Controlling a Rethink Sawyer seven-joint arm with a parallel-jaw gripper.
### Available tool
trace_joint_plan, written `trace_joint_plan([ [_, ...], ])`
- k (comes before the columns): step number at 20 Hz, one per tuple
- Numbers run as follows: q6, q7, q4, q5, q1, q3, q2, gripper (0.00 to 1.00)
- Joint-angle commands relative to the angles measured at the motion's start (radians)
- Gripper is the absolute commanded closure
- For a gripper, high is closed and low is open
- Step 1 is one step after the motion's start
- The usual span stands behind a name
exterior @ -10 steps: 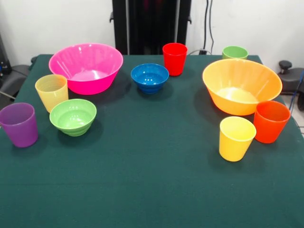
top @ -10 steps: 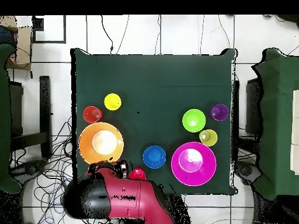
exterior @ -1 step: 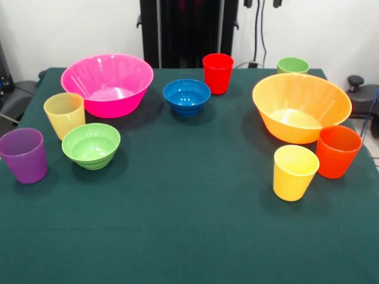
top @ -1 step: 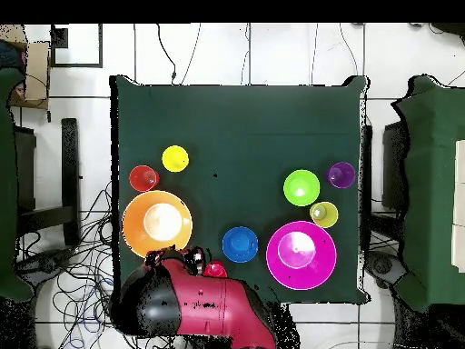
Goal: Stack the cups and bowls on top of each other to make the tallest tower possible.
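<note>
All stand apart on the green table [exterior @ -1 step: 177,225], none stacked. On the left are the pink bowl [exterior @ -1 step: 107,84], pale yellow cup [exterior @ -1 step: 64,114], light green bowl [exterior @ -1 step: 91,145] and purple cup [exterior @ -1 step: 23,155]. The blue bowl [exterior @ -1 step: 186,96] and red cup [exterior @ -1 step: 217,73] are at mid back. To the right are the orange bowl [exterior @ -1 step: 301,106], green cup [exterior @ -1 step: 293,65], bright yellow cup [exterior @ -1 step: 295,171] and orange-red cup [exterior @ -1 step: 338,151]. Only two dark tips of my gripper [exterior @ -1 step: 262,3] show at the top edge, apart and empty, above the green cup. Overhead, the gripper [top @ -1 step: 188,261] sits beside the orange bowl [top @ -1 step: 157,224].
The red arm [top @ -1 step: 204,314] lies over the table's edge by the robot's base. Cables hang down the wall behind the table and lie on the floor around it. Dark chairs stand at both sides.
The arm has shifted slightly toward the table, and the gripper's tips have come into the front view's top edge. No cup or bowl has moved.
</note>
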Motion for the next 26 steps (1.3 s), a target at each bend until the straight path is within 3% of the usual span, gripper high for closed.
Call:
trace_joint_plan([
  [1,-0.081,0.139,0.080,0.013,-0.023,0.074,0.093,0.00],
  [9,-0.096,0.140,0.077,0.008,-0.026,0.074,0.107,0.00],
  [26,-0.249,0.159,0.108,0.005,-0.079,0.139,0.193,0.00],
])
